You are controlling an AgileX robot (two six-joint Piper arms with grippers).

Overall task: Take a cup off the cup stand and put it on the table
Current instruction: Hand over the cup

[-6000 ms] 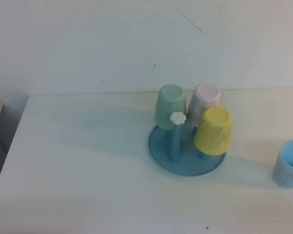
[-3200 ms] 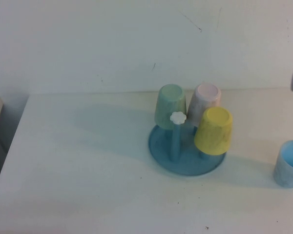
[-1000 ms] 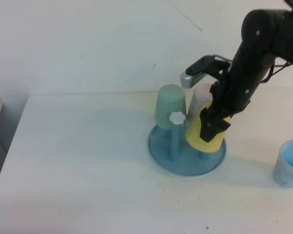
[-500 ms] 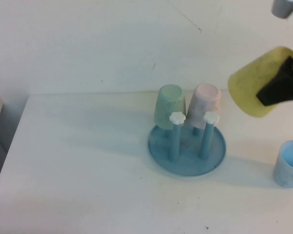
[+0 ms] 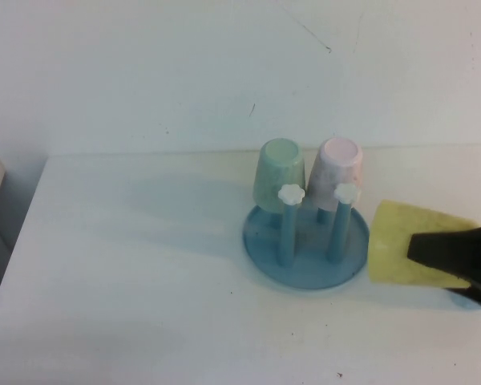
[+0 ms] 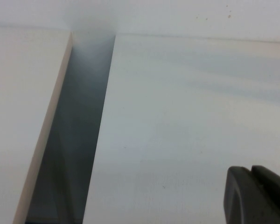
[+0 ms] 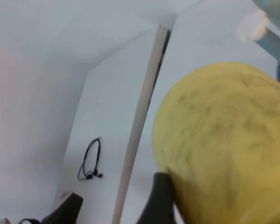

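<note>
1. At the table's right edge, the right gripper (image 5: 465,265) is clamped on the cup (image 5: 405,254), which lies tipped on its side just right of the cup stand (image 5: 305,269).
2. On the stand, a pale green cup (image 5: 280,175) and a pink cup (image 5: 337,172) sit upturned behind two bare pegs.
3. Over the table's (image 5: 136,265) left edge, the left gripper (image 6: 256,193) hangs with fingers together, holding nothing.
4. Behind the white tabletop rises a plain white wall (image 5: 160,72).

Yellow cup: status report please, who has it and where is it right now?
Right end effector shut on yellow cup, tipped sideways, right of cup stand. Left end effector parked over table edge. Green cup, pink cup on stand.
</note>
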